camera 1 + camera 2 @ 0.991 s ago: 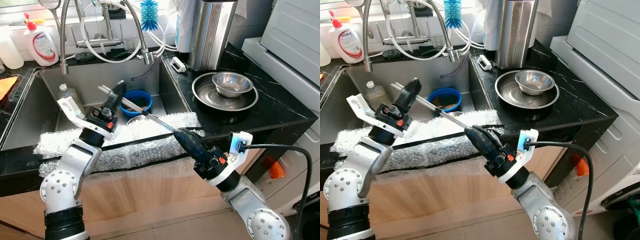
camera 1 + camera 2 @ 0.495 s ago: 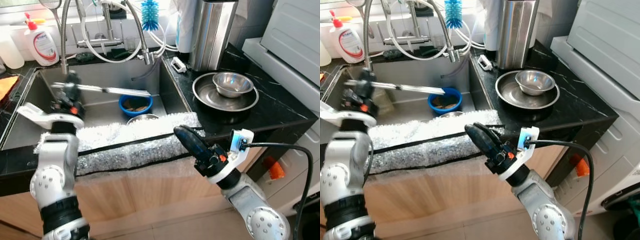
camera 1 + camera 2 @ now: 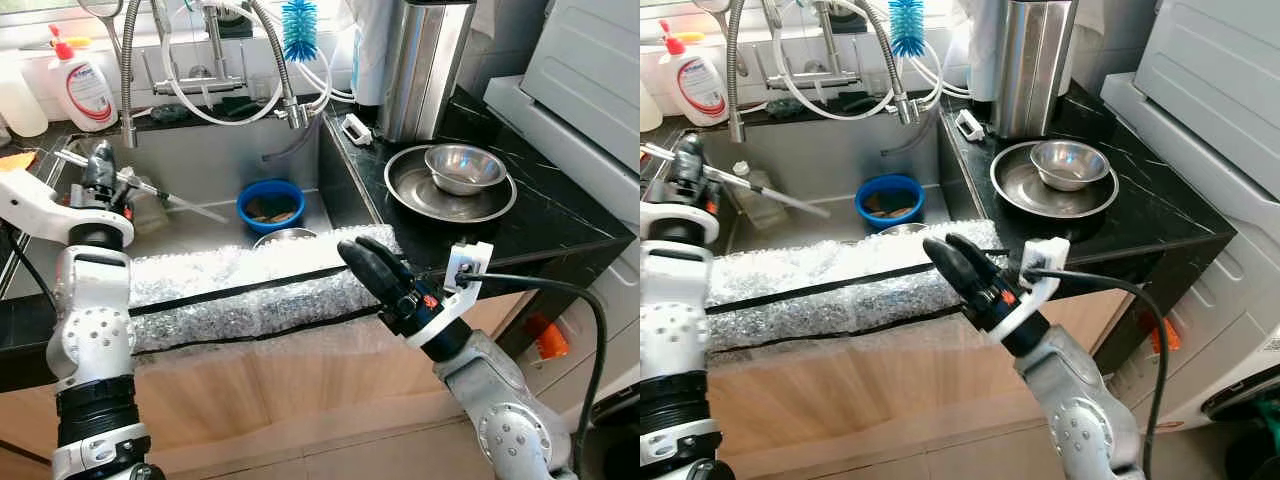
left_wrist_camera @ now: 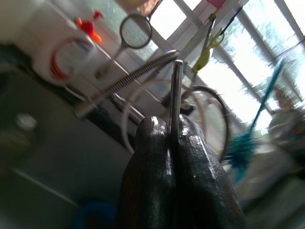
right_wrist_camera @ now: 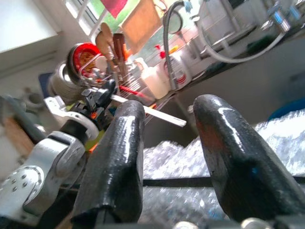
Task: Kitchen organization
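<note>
My left gripper is raised over the left end of the sink, shut on a long thin metal utensil. The utensil slants across the sink toward the blue bowl. In the left wrist view the fingers pinch its thin shaft. My right gripper is open and holds nothing, hovering over the right end of the bubble wrap on the sink's front edge. In the right wrist view its fingers stand well apart.
A steel bowl lies in the sink beside the blue bowl. On the black counter a steel bowl sits in a steel plate, behind it a tall steel canister. Faucet hoses and a detergent bottle line the back.
My left arm has swung the utensil from the sink's middle to its left end. The right gripper, which was at the utensil's far tip, is apart from it and has opened.
</note>
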Available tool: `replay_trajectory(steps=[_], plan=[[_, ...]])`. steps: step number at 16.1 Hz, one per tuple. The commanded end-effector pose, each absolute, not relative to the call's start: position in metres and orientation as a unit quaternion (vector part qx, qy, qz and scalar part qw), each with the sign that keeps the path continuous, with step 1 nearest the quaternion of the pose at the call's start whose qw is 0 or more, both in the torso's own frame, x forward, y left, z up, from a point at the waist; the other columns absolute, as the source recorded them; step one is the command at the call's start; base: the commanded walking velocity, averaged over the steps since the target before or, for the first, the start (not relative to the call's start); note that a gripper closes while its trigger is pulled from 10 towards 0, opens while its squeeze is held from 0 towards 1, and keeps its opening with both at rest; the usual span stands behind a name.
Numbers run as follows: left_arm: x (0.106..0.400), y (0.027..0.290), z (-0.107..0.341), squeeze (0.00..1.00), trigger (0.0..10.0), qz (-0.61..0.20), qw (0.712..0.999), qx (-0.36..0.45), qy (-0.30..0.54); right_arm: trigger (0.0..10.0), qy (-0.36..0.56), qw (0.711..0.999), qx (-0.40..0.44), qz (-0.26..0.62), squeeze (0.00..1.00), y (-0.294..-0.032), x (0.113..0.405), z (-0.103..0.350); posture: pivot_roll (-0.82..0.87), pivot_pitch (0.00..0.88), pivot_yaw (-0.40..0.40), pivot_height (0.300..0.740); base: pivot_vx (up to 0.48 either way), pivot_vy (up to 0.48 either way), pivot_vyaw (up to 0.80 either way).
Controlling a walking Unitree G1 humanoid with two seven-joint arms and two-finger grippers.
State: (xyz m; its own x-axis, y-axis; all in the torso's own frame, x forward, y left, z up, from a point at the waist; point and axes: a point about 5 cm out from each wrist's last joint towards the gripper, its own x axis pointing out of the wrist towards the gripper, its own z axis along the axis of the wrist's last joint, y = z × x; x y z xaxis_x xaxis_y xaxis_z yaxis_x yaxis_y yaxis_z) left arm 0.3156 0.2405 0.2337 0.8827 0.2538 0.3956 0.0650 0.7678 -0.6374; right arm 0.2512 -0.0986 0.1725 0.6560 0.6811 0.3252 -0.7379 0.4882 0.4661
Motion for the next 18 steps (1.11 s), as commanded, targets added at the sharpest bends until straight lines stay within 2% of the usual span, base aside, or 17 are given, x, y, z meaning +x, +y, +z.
replay_trajectory(steps=[1, 4, 6, 10, 18], plan=[[0.316, 0.243, 0.234, 0.00, 10.0, 0.074, 0.923, -0.287, -0.245, 10.0, -0.082, 0.865, 0.268, 0.415, 0.00, -0.094, 0.251, 0.189, -0.10, 0.000, 0.038, 0.740, 0.000, 0.000, 0.00], [0.318, 0.231, 0.231, 0.00, 10.0, 0.061, 0.957, -0.152, -0.240, 10.0, -0.100, 0.889, 0.210, 0.394, 0.00, -0.093, 0.255, 0.195, -0.10, 0.000, 0.034, 0.740, 0.000, 0.000, 0.00], [0.322, 0.221, 0.222, 0.00, 10.0, 0.051, 0.973, -0.071, -0.216, 10.0, -0.114, 0.919, 0.174, 0.335, 0.00, -0.099, 0.263, 0.194, -0.10, 0.000, 0.034, 0.740, 0.000, 0.000, 0.00], [0.324, 0.217, 0.205, 0.00, 10.0, 0.040, 0.982, -0.004, -0.184, 10.0, -0.115, 0.941, 0.134, 0.288, 0.00, -0.105, 0.268, 0.186, -0.10, 0.000, 0.034, 0.740, 0.000, 0.000, 0.00], [0.328, 0.202, 0.173, 0.00, 10.0, 0.008, 0.992, 0.066, -0.110, 10.0, -0.108, 0.955, 0.105, 0.256, 0.00, -0.104, 0.272, 0.173, -0.10, 0.000, 0.042, 0.740, 0.000, 0.000, 0.00]])
